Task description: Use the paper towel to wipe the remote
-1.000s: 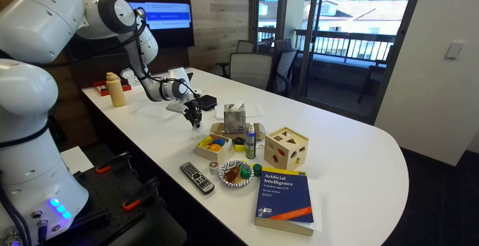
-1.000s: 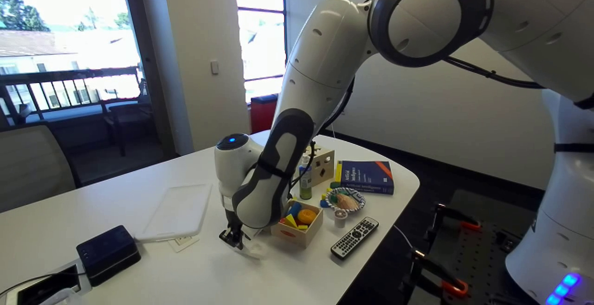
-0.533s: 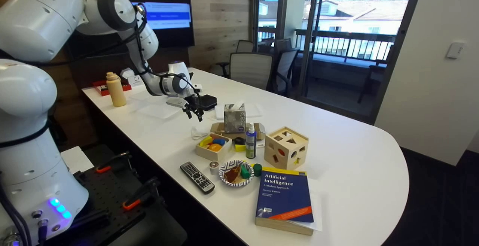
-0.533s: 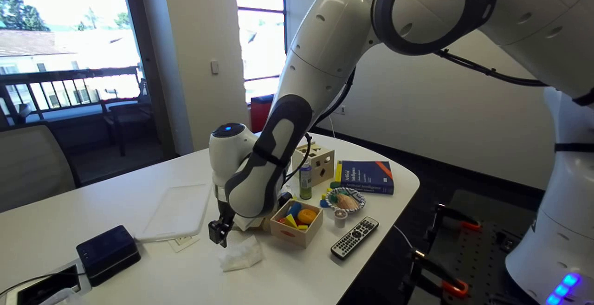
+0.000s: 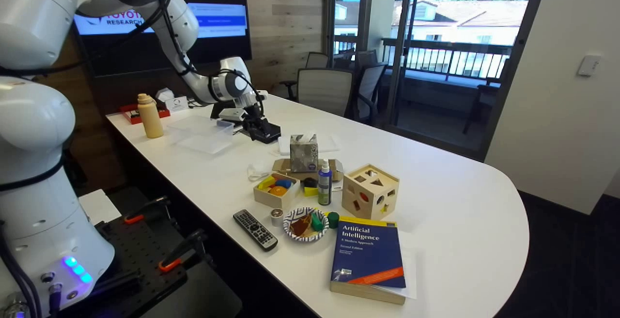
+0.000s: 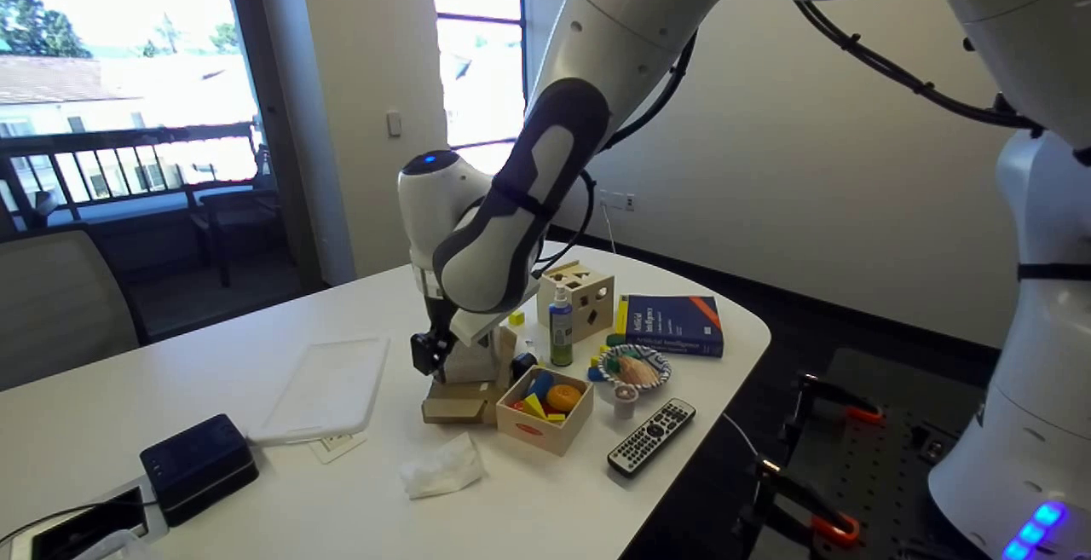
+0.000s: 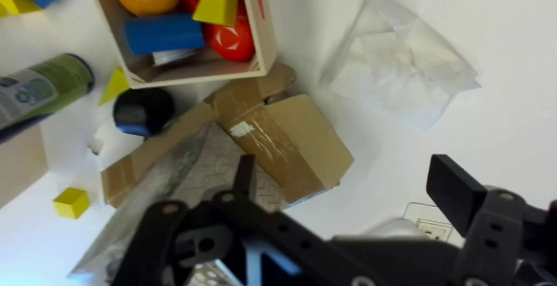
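The white, crumpled paper towel (image 6: 443, 466) lies by itself on the table, beside the wooden box of toys. It also shows in the wrist view as a paper towel (image 7: 400, 64) with folded edges. A slim remote (image 5: 255, 229) with rows of light buttons rests near the table's front edge; in the wrist view it is out of sight. My gripper (image 7: 341, 173) hangs over the table by the tissue box, raised above and apart from the towel. Its black fingers (image 7: 454, 190) stand wide apart with nothing between them.
A wooden toy box (image 6: 545, 419) sits between towel and remote. Close under the gripper are flattened cardboard (image 7: 300, 142) and a tissue box (image 5: 303, 152). A spray bottle (image 5: 324, 185), shape cube (image 5: 370, 192), patterned bowl (image 5: 306, 223), small cup (image 6: 625, 402) and blue book (image 5: 370, 252) stand nearby.
A second ago my gripper was low, at the paper towel. It has let go and opened, then risen and moved back toward the tissue box. The towel stays on the table; the remote has not moved.
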Motion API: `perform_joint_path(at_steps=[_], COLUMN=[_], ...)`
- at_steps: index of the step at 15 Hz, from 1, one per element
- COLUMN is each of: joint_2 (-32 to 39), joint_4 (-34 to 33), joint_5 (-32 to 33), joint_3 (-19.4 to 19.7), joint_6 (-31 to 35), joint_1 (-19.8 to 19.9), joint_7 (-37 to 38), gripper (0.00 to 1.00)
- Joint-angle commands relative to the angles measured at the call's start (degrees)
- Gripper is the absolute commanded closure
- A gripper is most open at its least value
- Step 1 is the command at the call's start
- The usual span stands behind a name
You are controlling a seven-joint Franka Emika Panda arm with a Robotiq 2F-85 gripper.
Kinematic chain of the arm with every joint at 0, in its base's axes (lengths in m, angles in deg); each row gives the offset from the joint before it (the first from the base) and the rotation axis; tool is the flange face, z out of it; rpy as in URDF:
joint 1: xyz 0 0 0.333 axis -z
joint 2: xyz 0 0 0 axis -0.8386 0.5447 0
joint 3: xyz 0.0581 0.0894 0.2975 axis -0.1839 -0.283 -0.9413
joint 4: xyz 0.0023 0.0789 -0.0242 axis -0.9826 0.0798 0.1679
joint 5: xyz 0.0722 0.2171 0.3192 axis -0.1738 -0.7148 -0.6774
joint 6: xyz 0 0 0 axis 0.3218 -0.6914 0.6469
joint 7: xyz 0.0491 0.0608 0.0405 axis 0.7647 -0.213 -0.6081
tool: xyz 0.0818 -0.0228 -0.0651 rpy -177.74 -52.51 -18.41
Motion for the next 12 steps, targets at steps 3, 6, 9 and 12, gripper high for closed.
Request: perform_joint_path(at_steps=[3, 6, 9, 12], joint_2=[-16.5, -22.0, -25.7, -28.3], joint_4=[14.1, 19.1, 22.8, 25.3], joint_5=[1.4, 1.0, 1.0, 1.3], joint_3=[-4.0, -6.2, -8.1, -9.6], joint_6=[-6.1, -6.3, -6.3, -6.6], joint_1=[5.5, 9.1, 12.3, 14.6], joint_7=[0.7, 1.2, 1.8, 2.3], gripper=[0.00, 0.00, 0.00, 0.00])
